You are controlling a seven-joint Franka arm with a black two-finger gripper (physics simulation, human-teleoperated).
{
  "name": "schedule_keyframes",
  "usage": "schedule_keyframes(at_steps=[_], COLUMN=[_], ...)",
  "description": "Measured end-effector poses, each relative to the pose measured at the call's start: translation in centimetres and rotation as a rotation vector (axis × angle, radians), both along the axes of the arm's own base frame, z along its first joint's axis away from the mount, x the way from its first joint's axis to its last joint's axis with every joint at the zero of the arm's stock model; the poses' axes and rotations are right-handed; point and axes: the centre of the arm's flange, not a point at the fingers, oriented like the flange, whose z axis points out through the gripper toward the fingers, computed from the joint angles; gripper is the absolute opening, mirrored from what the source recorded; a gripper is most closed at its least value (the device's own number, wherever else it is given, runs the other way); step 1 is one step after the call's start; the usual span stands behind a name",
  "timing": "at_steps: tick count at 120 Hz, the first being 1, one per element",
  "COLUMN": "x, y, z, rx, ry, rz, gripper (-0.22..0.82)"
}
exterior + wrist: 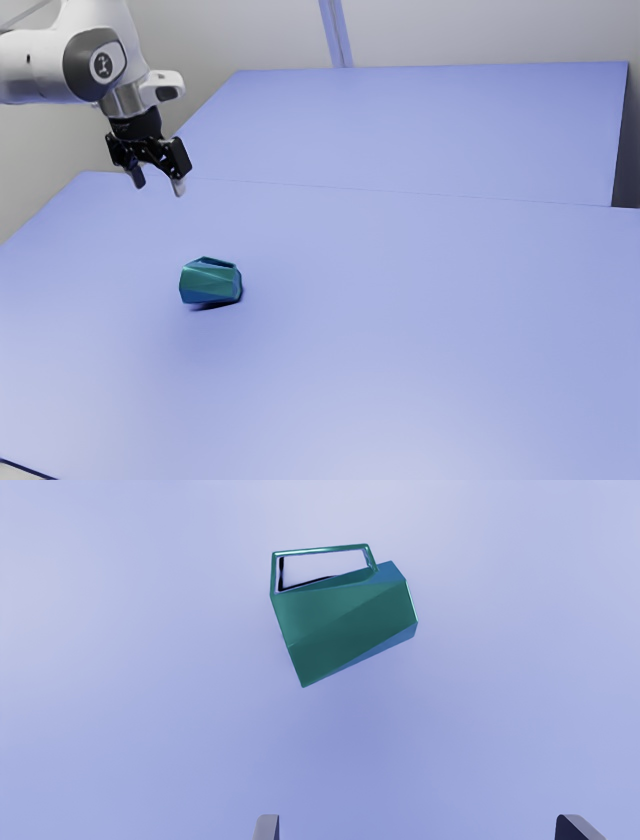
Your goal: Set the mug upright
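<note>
Mug down on its side, on the table, at eight o'clock from the middle of the exterior view! Up at ten o'clock hangs the gripper, jaws spread wide, and from there the mug lies at five o'clock, well apart. Over to the wrist view: the handle is on the mug's far side from the fingertips, a clear stretch from them.

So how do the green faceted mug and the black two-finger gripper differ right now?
The green faceted mug lies on its side on the pale blue table; the black two-finger gripper hangs in the air. The mug has one angular handle, the gripper two fingers, spread open.
</note>
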Motion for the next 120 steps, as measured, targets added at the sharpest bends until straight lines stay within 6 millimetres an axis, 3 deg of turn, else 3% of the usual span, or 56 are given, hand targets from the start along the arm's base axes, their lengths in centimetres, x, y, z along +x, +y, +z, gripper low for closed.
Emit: schedule_keyframes(at_steps=[19,32,49,71,95,120], x=[0.0,-1.8,-5.4,-8.7,-10.7,-9.8], y=[0.5,0.8,7.4,10.5,12.0,11.9], z=[0.6,-1.4,-5.2,-8.5,-13.9,-16.3], rx=[-0.002,-0.040,-0.189,-0.309,-0.331,-0.276], ry=[-0.063,-0.086,-0.140,-0.227,-0.288,-0.367], rz=[-0.005,0.006,0.180,0.294,0.284,0.159], gripper=[0.60,0.60,0.60,0.60,0.60,0.60])
